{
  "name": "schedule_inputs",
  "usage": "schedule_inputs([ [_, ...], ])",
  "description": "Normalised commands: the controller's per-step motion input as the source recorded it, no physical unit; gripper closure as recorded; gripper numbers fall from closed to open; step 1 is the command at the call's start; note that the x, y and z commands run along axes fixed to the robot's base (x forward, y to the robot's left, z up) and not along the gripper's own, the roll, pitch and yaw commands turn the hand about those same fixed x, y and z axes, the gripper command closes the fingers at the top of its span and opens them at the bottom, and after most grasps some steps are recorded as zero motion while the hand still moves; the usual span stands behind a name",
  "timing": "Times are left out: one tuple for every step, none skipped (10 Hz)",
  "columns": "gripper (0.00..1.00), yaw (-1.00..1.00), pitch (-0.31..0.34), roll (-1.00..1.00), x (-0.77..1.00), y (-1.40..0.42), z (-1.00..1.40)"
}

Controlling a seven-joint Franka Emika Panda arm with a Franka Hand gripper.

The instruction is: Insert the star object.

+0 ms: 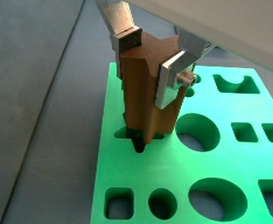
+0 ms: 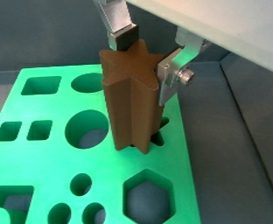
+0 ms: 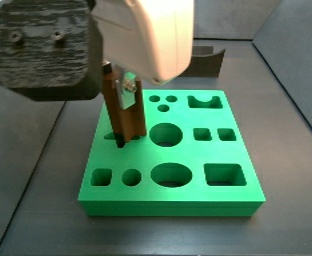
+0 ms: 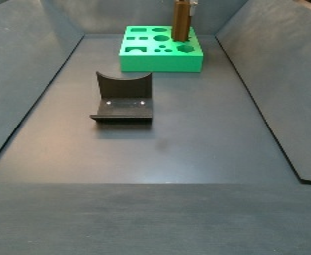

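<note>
The star object (image 1: 145,96) is a tall dark-brown peg standing upright on the green board (image 1: 139,175). Its lower end is at the board's star-shaped cut-out (image 1: 136,140); how deep it sits cannot be told. My gripper (image 1: 150,59) is shut on the peg's top, with one finger on each side. Both wrist views show this: the peg (image 2: 129,105), the gripper (image 2: 145,59), the board (image 2: 34,166). In both side views the peg (image 3: 123,115) (image 4: 181,20) rises from the board (image 3: 172,200) (image 4: 158,62) near one edge.
The board has several other cut-outs: circles, squares, a hexagon (image 2: 149,199). The dark fixture (image 4: 121,98) stands on the grey floor apart from the board, and also shows behind the board (image 3: 206,58). Sloped grey walls enclose the floor.
</note>
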Motion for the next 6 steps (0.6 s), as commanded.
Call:
schedule_inputs([
  [1.00,0.01,-0.027,0.06,-0.39,0.00,-0.10],
  [1.00,-0.03,-0.004,-0.01,-0.05,-0.07,-0.15],
  [1.00,-0.19,0.000,-0.03,0.00,-0.03,-0.07],
  [1.00,-0.20,0.000,-0.06,0.02,-0.03,0.00],
  [1.00,-0.20,0.000,-0.03,0.02,0.00,0.01],
  [1.00,-0.18,0.000,-0.01,0.00,0.00,0.04],
])
